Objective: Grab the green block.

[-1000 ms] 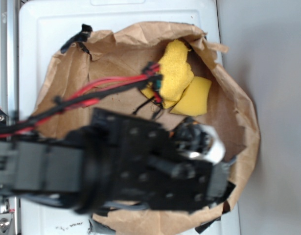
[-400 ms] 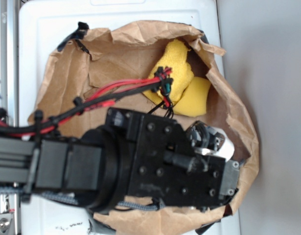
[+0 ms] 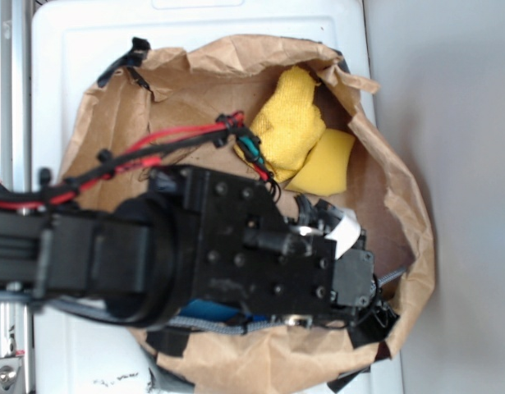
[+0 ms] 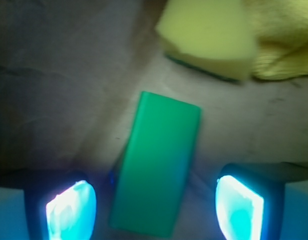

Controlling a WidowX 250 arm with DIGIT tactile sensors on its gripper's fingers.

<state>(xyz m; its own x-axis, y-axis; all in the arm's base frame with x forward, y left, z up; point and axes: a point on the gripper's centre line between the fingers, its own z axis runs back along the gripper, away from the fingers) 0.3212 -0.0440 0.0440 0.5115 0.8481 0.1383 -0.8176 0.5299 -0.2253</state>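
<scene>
While on brown paper (image 4: 68,75), green block (image 4: 156,165), crumpled bag (image 3: 400,205)

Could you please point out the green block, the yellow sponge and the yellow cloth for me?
green block (image 4: 158,165), wrist view, middle of its top face.
yellow sponge (image 4: 210,36), wrist view, middle of its top face.
yellow cloth (image 3: 285,131), exterior view, middle of the bundle.

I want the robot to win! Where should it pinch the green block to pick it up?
Across its two long sides, coming straight down from above. The green block lies flat on the brown paper, a bit tilted, between the open gripper fingers. Its narrow width should fit the gap; a small twist would probably square the fingers to it.
</scene>
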